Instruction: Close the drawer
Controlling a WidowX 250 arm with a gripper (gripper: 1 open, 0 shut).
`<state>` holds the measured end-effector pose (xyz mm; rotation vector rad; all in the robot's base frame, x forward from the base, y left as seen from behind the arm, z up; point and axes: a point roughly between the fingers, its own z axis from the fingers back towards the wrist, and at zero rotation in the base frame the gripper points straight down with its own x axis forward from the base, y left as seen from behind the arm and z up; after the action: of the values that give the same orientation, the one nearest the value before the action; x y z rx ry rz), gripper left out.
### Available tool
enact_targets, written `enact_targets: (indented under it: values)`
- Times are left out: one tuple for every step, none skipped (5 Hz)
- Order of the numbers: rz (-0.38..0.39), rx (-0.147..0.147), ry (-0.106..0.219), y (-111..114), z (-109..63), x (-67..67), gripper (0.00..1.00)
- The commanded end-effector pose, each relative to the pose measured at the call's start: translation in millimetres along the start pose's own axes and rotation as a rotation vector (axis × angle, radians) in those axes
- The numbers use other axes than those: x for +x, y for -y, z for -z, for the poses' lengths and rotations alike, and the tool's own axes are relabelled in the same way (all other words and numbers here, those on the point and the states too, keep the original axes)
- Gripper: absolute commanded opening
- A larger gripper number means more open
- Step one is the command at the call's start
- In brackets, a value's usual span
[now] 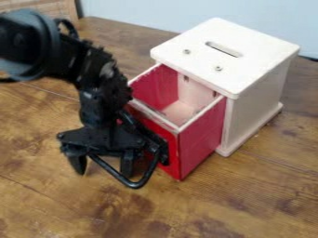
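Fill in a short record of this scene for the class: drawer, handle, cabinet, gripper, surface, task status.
drawer: red, pulled out of the cabinet, pale inside
handle: black loop at the drawer's front
cabinet: white, slot in its top, upright
gripper: black, beside the drawer's front, overlapping the handle in view; grip on it cannot be told
surface: brown wooden table
task status: drawer not yet closed

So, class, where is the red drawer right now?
In the camera view, the red drawer sticks out of the front of the white cabinet, just right of the black gripper in the picture.
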<state>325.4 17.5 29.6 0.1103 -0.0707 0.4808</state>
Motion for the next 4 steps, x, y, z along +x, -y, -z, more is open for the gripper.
enact_targets:
  values:
    - [-0.038,-0.035,0.026,16,-26.5,9.7,1.00]
    - [-0.100,-0.054,0.020,26,-34.5,11.1,1.00]
    - [-0.151,-0.060,0.012,37,-39.3,11.4,1.00]
    - [-0.158,-0.070,0.006,33,-44.2,14.1,1.00]
